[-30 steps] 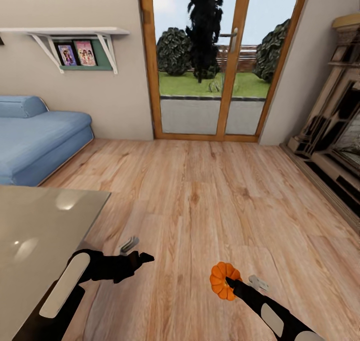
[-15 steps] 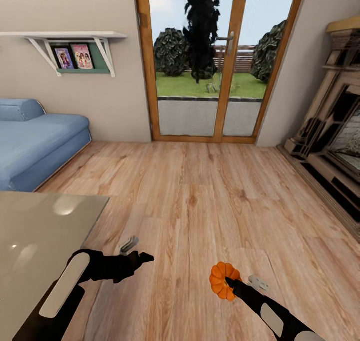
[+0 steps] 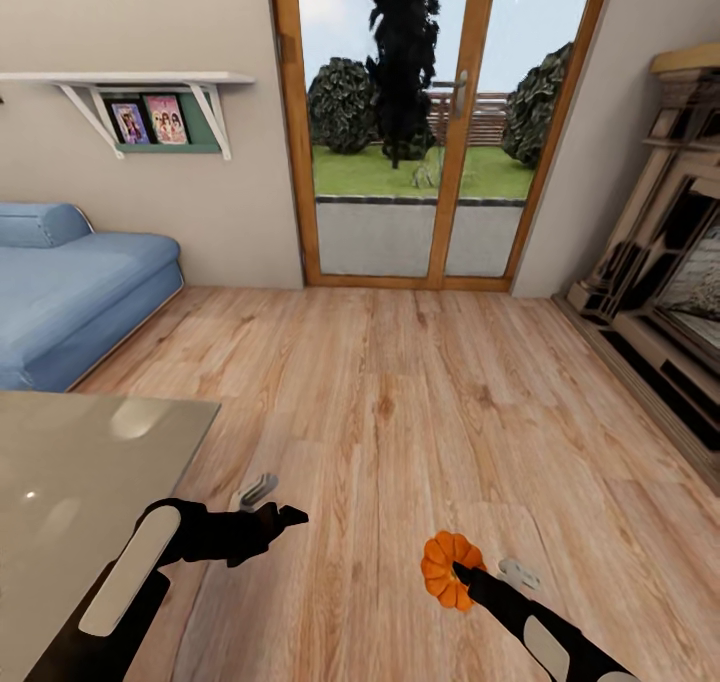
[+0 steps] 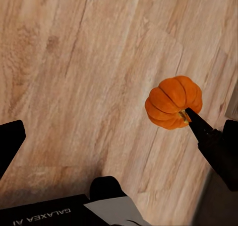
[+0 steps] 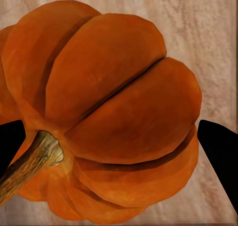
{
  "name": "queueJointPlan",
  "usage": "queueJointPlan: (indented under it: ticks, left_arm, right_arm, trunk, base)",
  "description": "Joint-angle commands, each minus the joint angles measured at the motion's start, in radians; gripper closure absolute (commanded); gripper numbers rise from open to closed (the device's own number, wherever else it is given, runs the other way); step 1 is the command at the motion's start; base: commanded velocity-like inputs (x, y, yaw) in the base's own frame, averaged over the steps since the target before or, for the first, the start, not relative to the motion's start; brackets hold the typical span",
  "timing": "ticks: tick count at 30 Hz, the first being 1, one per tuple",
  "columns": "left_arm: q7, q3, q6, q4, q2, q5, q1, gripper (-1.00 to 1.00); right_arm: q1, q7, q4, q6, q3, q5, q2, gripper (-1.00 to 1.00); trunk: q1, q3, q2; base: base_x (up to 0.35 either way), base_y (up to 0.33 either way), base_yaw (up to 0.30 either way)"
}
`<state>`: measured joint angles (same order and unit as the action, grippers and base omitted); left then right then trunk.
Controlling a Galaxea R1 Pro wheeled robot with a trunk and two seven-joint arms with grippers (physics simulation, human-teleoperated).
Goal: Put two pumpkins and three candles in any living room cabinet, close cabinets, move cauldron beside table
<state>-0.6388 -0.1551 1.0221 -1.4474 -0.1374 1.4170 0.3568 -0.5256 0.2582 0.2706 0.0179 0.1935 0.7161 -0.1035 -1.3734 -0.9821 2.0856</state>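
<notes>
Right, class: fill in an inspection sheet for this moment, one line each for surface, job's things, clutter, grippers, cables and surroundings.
Surface: wooden floor; glass-topped table beside the left arm.
Job's things: one orange pumpkin, held above the floor, stem showing in the right wrist view.
Clutter: nothing seen.
Grippers: right gripper shut on the pumpkin; left gripper open, holding nothing.
Cables: nothing seen.
Surroundings: blue sofa, wall shelf with framed pictures, glazed wooden doors onto a garden, fireplace at the right wall.
</notes>
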Motion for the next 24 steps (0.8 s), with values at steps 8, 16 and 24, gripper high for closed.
queueJointPlan:
  ticks: [8, 16, 24]
  left_arm:
    - [-0.011, -0.001, 0.0, -0.001, -0.001, 0.01, 0.001, -1.0]
    - [-0.01, -0.001, 0.0, -0.001, -0.001, 0.01, 0.001, -1.0]
    - [-0.011, -0.022, 0.0, -0.001, -0.001, 0.008, 0.001, -1.0]
  right_arm:
    - [0.005, 0.0, -0.001, -0.026, 0.004, 0.014, -0.002, 1.0]
    - [0.006, 0.006, -0.001, -0.039, 0.001, 0.021, -0.002, 1.0]
    - [0.006, 0.007, 0.001, -0.039, 0.0, 0.023, -0.002, 1.0]
  trunk:
    - [0.031, 0.024, -0.056]
    - [0.062, 0.049, -0.112]
    - [0.092, 0.075, -0.168]
  base:
    - [0.0, 0.0, 0.0]
    - [0.0, 0.0, 0.0]
    - [0.0, 0.0, 0.0]
